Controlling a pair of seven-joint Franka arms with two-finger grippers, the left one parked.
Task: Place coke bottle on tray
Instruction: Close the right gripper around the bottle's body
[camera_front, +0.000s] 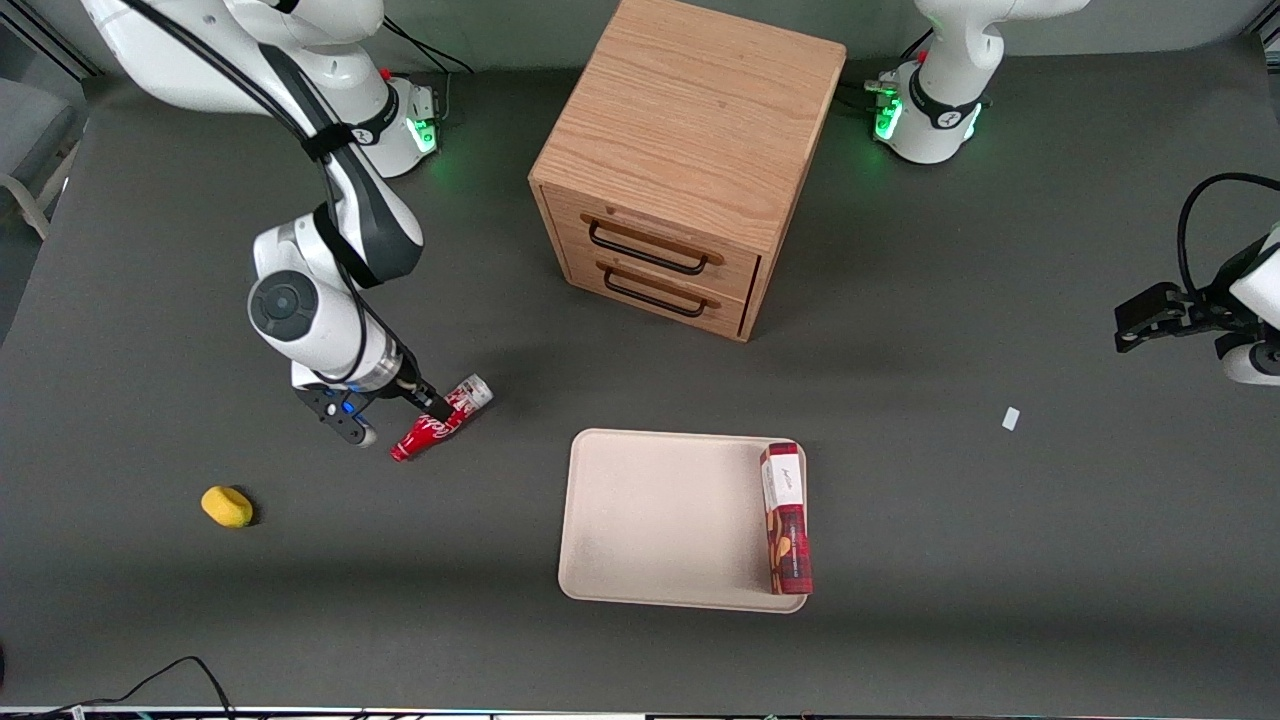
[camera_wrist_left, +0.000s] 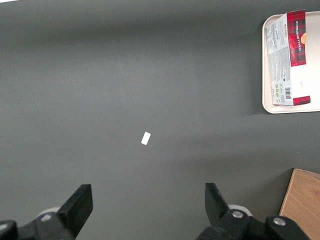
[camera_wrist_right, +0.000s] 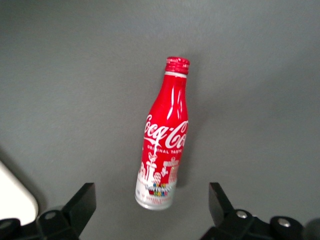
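I see the coke bottle (camera_front: 441, 419) lying flat on the dark grey worktop (camera_front: 900, 620), toward the working arm's end from the tray (camera_front: 640, 520), well apart from it and a little farther from the front camera than the tray's nearest corner. Its red cap end points toward the front camera and its silver base end away from it. My hand (camera_front: 415, 415) sits well above the bottle; in the wrist view its two fingers (camera_wrist_right: 82, 202) stand wide apart with the bottle (camera_wrist_right: 162, 150) between them, neither finger touching it, so it grips nothing.

The tray (camera_wrist_left: 287, 107) carries a red-and-white box (camera_front: 786, 518) along its edge toward the parked arm's end. A wooden drawer cabinet (camera_front: 680, 160) stands farther from the front camera than the tray. A yellow object (camera_front: 227, 506) lies on the worktop further toward the working arm's end than the bottle. A small white scrap (camera_front: 1011, 418) rests toward the parked arm's end from the tray.
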